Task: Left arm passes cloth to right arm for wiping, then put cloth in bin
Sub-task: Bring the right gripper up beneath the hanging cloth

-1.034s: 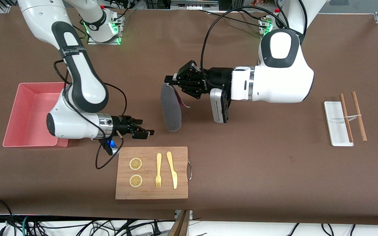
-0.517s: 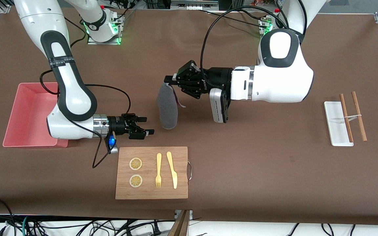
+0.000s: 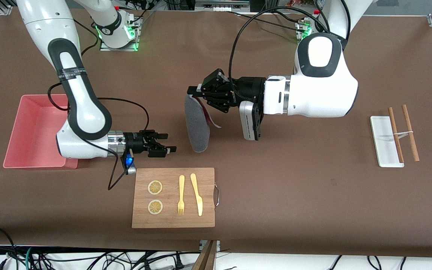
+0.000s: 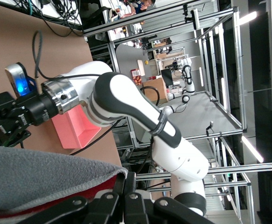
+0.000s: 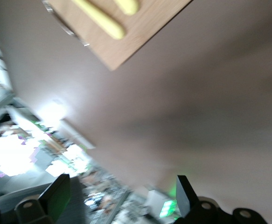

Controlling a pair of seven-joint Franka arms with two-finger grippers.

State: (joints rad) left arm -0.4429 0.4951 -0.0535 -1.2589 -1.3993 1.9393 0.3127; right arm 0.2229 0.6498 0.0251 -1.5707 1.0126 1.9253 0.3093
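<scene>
Cloth (image 3: 197, 125) hangs from left pincer (image 3: 195, 92), apart from right pincer (image 3: 169, 147).

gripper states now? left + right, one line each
Left gripper: shut on the cloth, which hangs above the table.
Right gripper: open, empty, beside the hanging cloth.

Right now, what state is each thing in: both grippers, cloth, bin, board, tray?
left gripper: shut on cloth, over the table's middle
cloth: hanging, grey face toward the right gripper
right gripper: open, beside the cloth's lower end, not touching
bin: upright, no cloth in it
board: flat, holds lemon slices, fork, knife
tray: flat, one chopstick along its right edge, the other beside it
</scene>
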